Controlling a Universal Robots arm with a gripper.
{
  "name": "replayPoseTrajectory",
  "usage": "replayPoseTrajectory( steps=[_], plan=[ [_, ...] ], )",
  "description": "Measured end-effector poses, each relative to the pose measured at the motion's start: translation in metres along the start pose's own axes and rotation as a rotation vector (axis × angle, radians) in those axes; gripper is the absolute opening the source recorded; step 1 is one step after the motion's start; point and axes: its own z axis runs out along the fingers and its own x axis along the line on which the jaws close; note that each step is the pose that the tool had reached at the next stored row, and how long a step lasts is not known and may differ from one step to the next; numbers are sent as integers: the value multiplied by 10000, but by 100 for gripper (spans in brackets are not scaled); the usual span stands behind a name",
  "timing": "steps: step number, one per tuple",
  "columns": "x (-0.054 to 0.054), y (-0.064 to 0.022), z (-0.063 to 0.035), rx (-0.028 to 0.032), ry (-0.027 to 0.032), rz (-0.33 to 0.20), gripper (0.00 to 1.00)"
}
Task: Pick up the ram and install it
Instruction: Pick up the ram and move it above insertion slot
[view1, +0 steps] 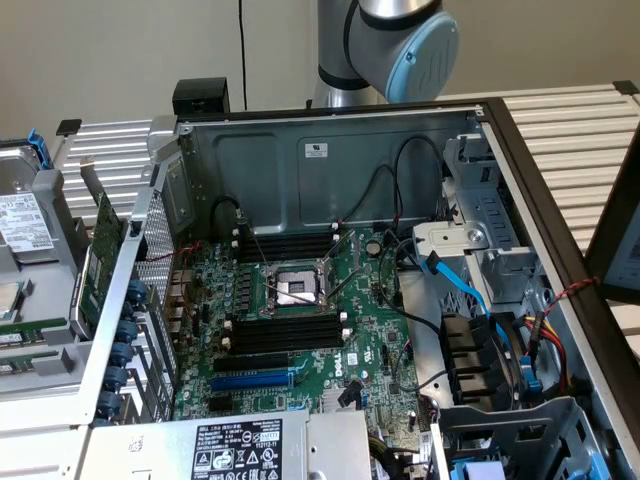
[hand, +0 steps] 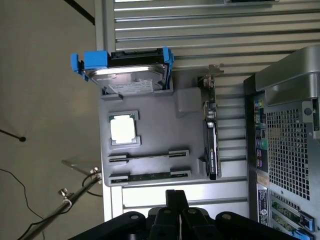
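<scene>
Two rams lie on edge in a grey holder tray (hand: 150, 120) outside the case. One is a thin green strip (hand: 150, 176), and a second thin stick (hand: 147, 155) sits just beside it. My gripper (hand: 177, 201) hovers above the tray edge nearest the green strip, its dark fingers pressed together with nothing between them. In the exterior view the green edge of a ram (view1: 28, 326) shows at the far left. The motherboard (view1: 300, 320) lies in the open case, with long black memory slots (view1: 285, 335) on either side of the CPU socket (view1: 295, 290).
The tray also carries a hard drive in a blue caddy (hand: 127, 70), a CPU chip (hand: 123, 128) and a wider green expansion card (hand: 212, 135) standing on edge. The computer case's perforated rear wall (hand: 287, 145) stands close by. The arm's base joint (view1: 400, 40) rises behind the case. Cables (view1: 470, 290) crowd the drive bays.
</scene>
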Motion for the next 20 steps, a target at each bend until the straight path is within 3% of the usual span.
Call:
replayPoseTrajectory(
  steps=[10,11,12,20],
  plan=[
    [0,0,0,0,0,0,11],
    [5,2,-1,2,-25,-7,11],
    [5,4,0,8,-42,-95,11],
    [6,4,2,-16,17,-1528,11]
  ],
)
